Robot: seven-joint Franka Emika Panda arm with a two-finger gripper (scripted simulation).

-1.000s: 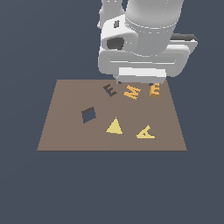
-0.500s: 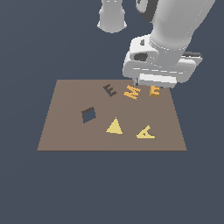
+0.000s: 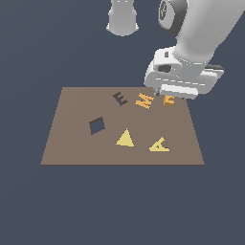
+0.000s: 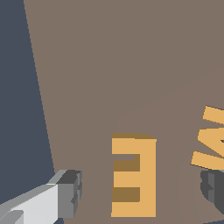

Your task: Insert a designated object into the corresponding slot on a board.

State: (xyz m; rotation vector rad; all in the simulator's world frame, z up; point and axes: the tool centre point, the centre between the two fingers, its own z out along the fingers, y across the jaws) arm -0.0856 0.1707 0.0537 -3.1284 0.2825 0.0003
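The orange E-shaped block (image 3: 169,101) lies on the brown board (image 3: 72,143) near its far right corner, partly hidden by the gripper's hand. In the wrist view the E block (image 4: 133,175) lies flat between the two fingers (image 4: 65,192), with a gap on each side. My gripper (image 3: 163,94) is open just above the block and touches nothing; it also shows in the wrist view (image 4: 140,190). The dark E-shaped slot (image 3: 120,98) sits tilted at the board's far middle, to the exterior view's left of the orange M block (image 3: 144,101).
The M block (image 4: 212,140) lies close beside one finger. A dark diamond recess (image 3: 97,125), a yellow triangle (image 3: 125,138) and a pale yellow A block (image 3: 160,144) lie on the nearer half of the board. The robot base (image 3: 123,16) stands behind it.
The arm has swung to the exterior view's right and come down, from above the E slot and M block to over the orange E block. The pieces have not moved.
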